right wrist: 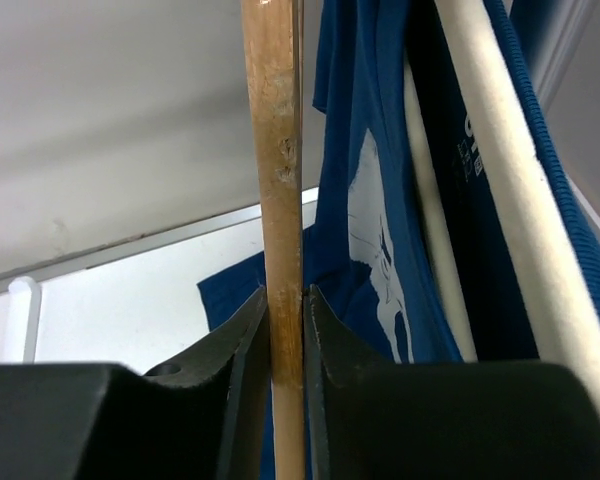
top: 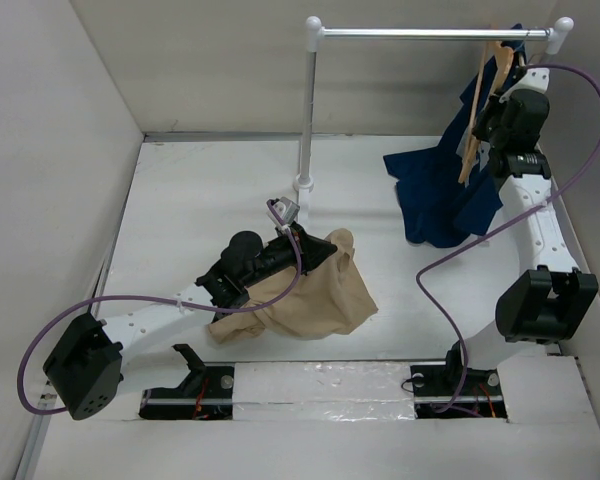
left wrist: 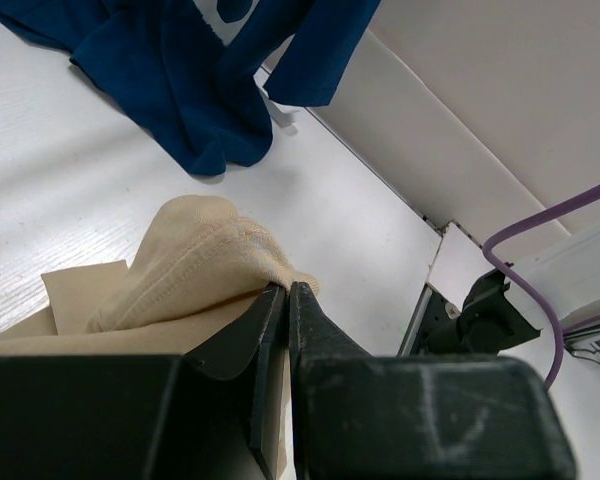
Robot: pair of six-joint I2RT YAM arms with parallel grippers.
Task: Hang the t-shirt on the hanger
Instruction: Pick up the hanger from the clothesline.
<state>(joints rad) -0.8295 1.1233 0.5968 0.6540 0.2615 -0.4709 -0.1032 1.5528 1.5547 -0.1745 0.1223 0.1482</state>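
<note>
- left claw (left wrist: 287,296) pinched shut on a fold of the t-shirt (top: 315,300), heaped near-centre on the table (top: 200,200).
- right claw (right wrist: 285,300) clamped on the hanger (right wrist: 278,150), far right under the rail (top: 430,33).
- risk: the small pinch may slip on lifting; the hanger could twist.

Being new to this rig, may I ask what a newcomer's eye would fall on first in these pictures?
The tan t-shirt lies bunched on the near middle of the table, a fold pinched in the left end effector. At the far right, the right end effector is shut on the wooden hanger, beside a dark blue t-shirt hanging under the rail.
</note>
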